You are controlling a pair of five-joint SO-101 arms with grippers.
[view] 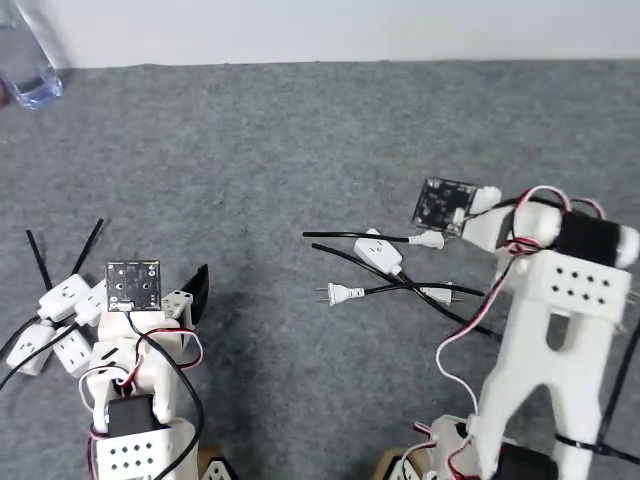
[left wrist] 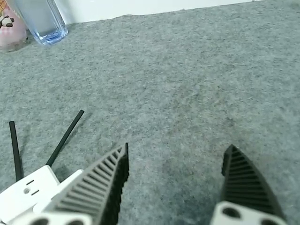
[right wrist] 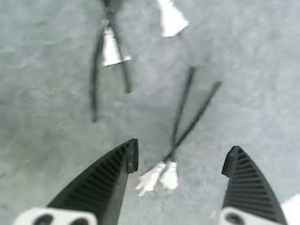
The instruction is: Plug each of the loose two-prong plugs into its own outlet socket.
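**Left claw** (left wrist: 176,161). The jaws are spread wide and nothing is held. Bare grey mat (left wrist: 187,84) is seen between the fingertips and ahead of them, as far as the white wall (left wrist: 140,5) at the mat's far edge.

**Outlet sockets** (left wrist: 28,190). These white blocks are bunched just beside the outer face of one finger (left wrist: 105,180) of the left claw; contact with it cannot be judged. Two black cord stubs (left wrist: 65,137) are pointed away from the sockets, ahead of the claw on that same side.

**Clear glass** (left wrist: 41,18). It is stood near the mat's far edge, well ahead of the left claw, on the sockets' side.

**Right claw** (right wrist: 183,152). The jaws are spread and nothing is gripped. The claw is hung above the mat.

**Near plugs** (right wrist: 159,178). What appear to be two white plugs side by side, much blurred, are found on the mat between the right claw's fingers, closer to one finger (right wrist: 110,176) and apart from both. Black cords (right wrist: 181,112) are run from them straight ahead of the claw.

**Far plugs** (right wrist: 112,49). Two more white plugs are laid farther ahead of the right claw, apart from each other.

**Open room.** In the high view a broad strip of bare mat is left between the bunched sockets and all the plugs; no plug is seated.
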